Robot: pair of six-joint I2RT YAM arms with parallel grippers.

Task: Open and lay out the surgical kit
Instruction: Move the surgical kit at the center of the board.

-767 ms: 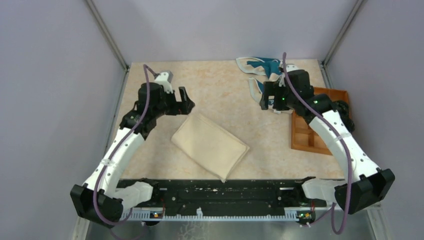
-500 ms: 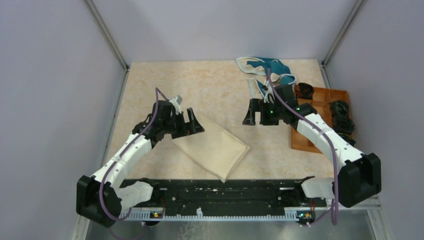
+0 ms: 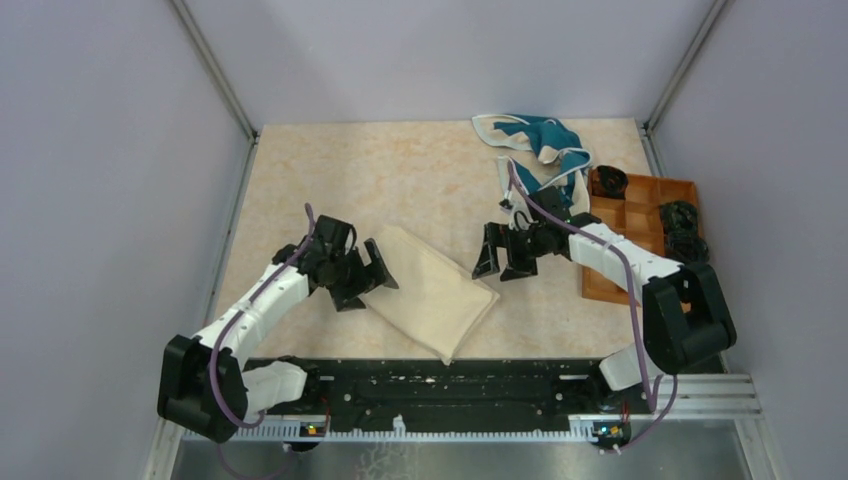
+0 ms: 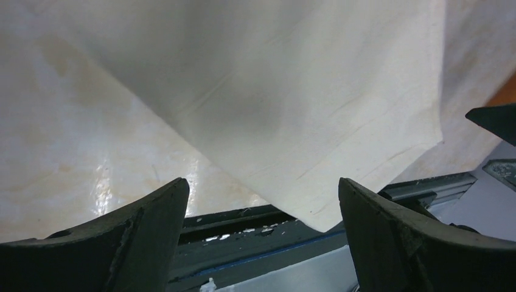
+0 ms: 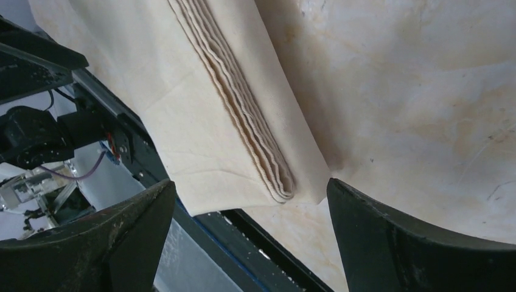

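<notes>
1. At mid-table [image 3: 400,180], the folded beige cloth wrap [image 3: 430,292] lies flat.
2. Left gripper [image 3: 368,282]: jaws wide, empty, at the wrap's left edge.
3. Right gripper [image 3: 500,265]: jaws wide, empty, near its right corner.

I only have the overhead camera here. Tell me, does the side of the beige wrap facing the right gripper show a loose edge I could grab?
Observer: Yes. In the right wrist view, the beige wrap shows a stack of thin layered fold edges along that side, ending at its near corner.
Operator: Is the right gripper on it yet?
Observer: No. The right gripper is open. That layered corner sits framed between its jaws and is not pinched.
Operator: And the left side?
Observer: The left wrist view shows only smooth cloth ahead of the open left gripper, with no layered edge.
</notes>
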